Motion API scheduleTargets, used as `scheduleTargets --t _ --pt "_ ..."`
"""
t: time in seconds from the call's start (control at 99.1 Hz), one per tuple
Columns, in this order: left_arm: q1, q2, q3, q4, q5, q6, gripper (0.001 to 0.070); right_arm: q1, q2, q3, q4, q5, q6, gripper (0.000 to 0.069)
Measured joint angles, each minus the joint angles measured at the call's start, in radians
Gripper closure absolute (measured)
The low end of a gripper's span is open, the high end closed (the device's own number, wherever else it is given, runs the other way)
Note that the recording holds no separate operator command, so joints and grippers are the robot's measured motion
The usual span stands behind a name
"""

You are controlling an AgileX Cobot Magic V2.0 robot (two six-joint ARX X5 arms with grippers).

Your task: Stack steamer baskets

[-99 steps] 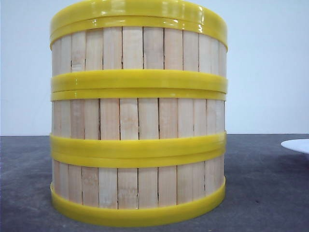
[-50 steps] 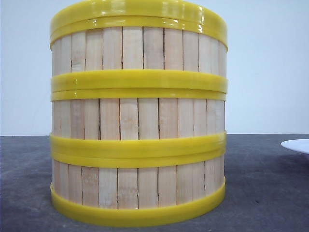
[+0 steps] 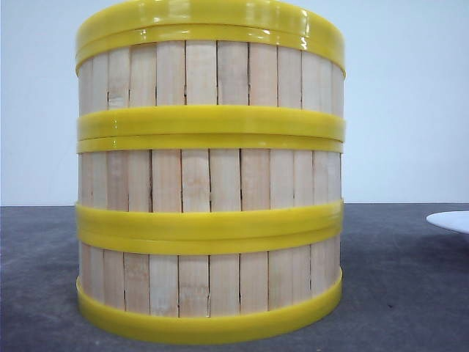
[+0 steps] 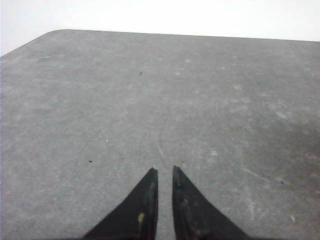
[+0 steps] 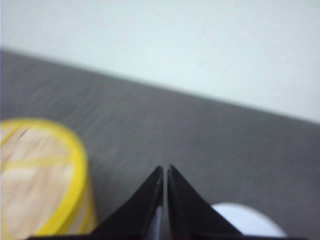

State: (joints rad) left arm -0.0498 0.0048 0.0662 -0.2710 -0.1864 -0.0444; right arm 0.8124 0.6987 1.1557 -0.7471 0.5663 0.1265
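**Front view: three-tier stack stands, unchanged**

Front view fills its centre with the steamer baskets [image 3: 209, 183], three tiers stacked rim on rim and upright on the dark table [image 3: 403, 293], exactly as half a second and a second earlier. A white plate [image 3: 451, 221] shows at the right edge. The left gripper [image 4: 163, 172] hangs over bare tabletop, fingers pressed nearly together, pinching nothing. The right gripper [image 5: 164, 170], likewise closed and empty, sits beside the stack, its picture motion-blurred. Nothing shifting suggests stacking is complete and the arms are clear.
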Motion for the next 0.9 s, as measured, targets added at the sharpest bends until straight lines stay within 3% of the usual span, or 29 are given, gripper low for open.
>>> scheduleTargets --t 0.161,0.464,0.575,0.898 --pt "0.000 0.000 0.000 0.000 0.000 0.000 0.0685 -0.238 -0.016 -0.058 0.128 -0.034 -0.130 0.0681" --pt "0.000 0.000 0.000 0.000 0.000 0.000 0.0685 -0.734 -0.163 -0.343 0.379 -0.392 -0.195 0.0681" --pt "0.000 0.000 0.000 0.000 0.000 0.000 0.0685 -0.794 -0.230 -0.462 0.455 -0.459 -0.199 0.0681" --pt "0.000 0.000 0.000 0.000 0.000 0.000 0.0685 -0.838 -0.469 -0.842 0.575 -0.495 -0.199 0.0681"
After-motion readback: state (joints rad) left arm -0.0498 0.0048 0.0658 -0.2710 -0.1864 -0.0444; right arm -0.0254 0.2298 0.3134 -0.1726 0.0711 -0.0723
